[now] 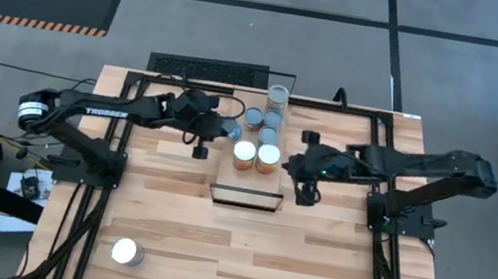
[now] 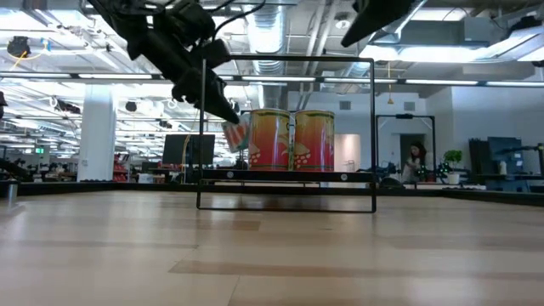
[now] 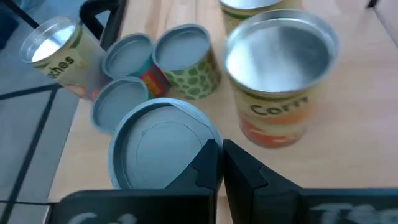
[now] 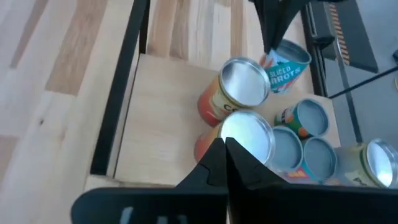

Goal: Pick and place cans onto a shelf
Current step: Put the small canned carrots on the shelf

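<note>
Collision with shelved cans (image 3: 280, 68) is risked by the tilted can (image 3: 163, 146) gripped in the left pincer (image 3: 221, 152); the right pincer (image 4: 224, 149) is closed, empty.

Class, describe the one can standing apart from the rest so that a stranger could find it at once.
Start at the wooden table seen from above. The shelf with its cluster of cans sits mid-table at the far side. The lone can stands upright near the front left corner, with no can beside it.

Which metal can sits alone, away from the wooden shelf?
The silver-topped metal can near the planked tabletop's front-left corner; every other can is clustered on the light wooden shelf, except one held in the left pincer.
</note>
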`<state>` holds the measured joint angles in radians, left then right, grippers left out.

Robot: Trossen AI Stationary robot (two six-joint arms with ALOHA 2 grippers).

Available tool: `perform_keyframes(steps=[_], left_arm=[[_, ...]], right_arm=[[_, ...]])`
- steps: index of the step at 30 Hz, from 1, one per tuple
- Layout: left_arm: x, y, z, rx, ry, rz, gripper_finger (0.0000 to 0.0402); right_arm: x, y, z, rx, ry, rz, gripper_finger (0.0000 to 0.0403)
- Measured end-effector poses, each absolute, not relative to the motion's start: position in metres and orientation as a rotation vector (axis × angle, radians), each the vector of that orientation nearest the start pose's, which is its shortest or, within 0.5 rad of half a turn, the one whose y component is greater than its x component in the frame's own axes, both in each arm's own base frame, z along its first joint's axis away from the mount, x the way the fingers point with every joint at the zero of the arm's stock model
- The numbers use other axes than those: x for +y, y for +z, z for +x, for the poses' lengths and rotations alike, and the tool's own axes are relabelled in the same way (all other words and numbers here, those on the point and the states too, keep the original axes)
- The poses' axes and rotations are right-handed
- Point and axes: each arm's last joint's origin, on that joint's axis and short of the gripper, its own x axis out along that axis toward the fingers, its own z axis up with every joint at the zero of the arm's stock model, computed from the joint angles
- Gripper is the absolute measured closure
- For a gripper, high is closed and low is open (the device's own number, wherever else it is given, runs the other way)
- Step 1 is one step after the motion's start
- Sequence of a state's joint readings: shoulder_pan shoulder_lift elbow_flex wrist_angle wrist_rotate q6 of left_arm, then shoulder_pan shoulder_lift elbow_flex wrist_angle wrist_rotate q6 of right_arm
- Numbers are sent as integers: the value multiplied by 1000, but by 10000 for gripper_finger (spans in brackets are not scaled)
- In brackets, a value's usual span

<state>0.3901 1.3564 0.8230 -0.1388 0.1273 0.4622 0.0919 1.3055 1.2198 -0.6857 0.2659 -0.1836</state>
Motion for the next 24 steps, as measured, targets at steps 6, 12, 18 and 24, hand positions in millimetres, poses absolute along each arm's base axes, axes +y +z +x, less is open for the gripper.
perform_keyframes(steps=[6, 12, 18, 24], left_arm=[[112, 224, 277, 677, 66, 240, 401], [121, 224, 296, 720, 56, 233, 401], [126, 222, 307, 755, 40, 239, 401], [128, 212, 311, 778, 23, 226, 401]], right_arm=[[22, 329, 258, 714, -107, -301, 396], [24, 326, 260, 725, -119, -323, 396], [26, 323, 262, 744, -109, -339, 395], [28, 323, 261, 739, -98, -345, 395]])
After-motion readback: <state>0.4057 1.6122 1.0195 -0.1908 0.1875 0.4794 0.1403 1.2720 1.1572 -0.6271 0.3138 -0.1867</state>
